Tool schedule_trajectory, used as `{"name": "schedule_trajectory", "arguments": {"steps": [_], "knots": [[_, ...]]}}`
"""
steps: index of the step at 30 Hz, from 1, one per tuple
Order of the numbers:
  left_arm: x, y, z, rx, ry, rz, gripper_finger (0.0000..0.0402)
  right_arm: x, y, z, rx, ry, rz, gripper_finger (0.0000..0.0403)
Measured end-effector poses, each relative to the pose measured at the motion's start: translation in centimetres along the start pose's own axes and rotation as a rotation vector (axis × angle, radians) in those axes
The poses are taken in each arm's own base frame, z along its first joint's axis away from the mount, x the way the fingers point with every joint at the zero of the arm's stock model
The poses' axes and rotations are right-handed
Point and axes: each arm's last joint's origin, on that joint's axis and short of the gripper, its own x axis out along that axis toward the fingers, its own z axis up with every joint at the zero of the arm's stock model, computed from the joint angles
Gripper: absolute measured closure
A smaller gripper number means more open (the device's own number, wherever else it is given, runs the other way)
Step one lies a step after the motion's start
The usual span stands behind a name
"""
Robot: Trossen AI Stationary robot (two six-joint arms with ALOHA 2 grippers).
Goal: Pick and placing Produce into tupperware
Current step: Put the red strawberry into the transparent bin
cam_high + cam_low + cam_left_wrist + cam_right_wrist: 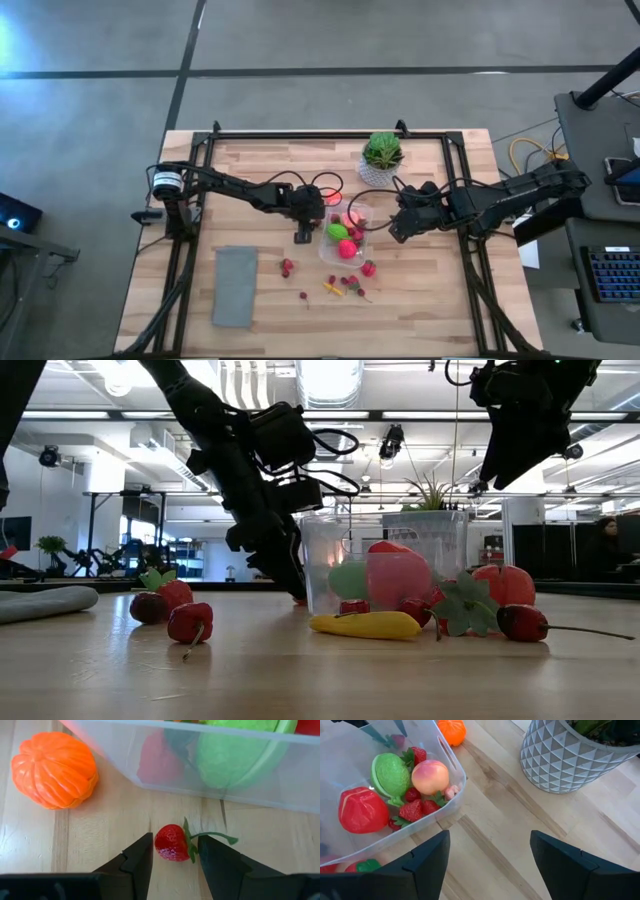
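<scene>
Centrally on the wooden table (260, 160) sits the clear rectangular plastic tub (345, 235), holding a green piece (390, 774), a peach-coloured fruit (430, 776) and red berries. Just outside its left wall, the left gripper (174, 855) is down at the board, fingers open around a small red strawberry (171, 843), an orange ribbed ball (54, 768) nearby. The right gripper (490, 857) hovers open over bare wood between tub and white patterned pot (570, 755).

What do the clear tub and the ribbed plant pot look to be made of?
The clear rectangular tub looks like thin glossy plastic: the fruit shows through its walls. The white pot with the raised triangle pattern looks matte, ceramic or moulded plastic; which one cannot be told.
</scene>
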Motion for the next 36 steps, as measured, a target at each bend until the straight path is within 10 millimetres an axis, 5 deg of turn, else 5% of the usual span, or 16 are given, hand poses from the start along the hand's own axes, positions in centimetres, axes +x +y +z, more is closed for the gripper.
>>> {"name": "schedule_trajectory", "arguments": {"steps": [13, 25, 36], "knots": [[0.0, 0.0, 0.0, 0.005, -0.003, 0.002, 0.0306, 0.0, 0.0, 0.0, 0.000, 0.000, 0.000, 0.0132], [-1.4, 0.3, 1.2, 0.001, -0.013, 0.040, 0.0308, 0.0, 0.0, 0.0, 0.009, -0.001, 0.002, 0.0134], [-7.1, 0.4, 2.0, -0.002, -0.036, 0.157, 0.0308, 0.0, 0.0, -0.1, 0.009, 0.018, 0.017, 0.0134]]}}
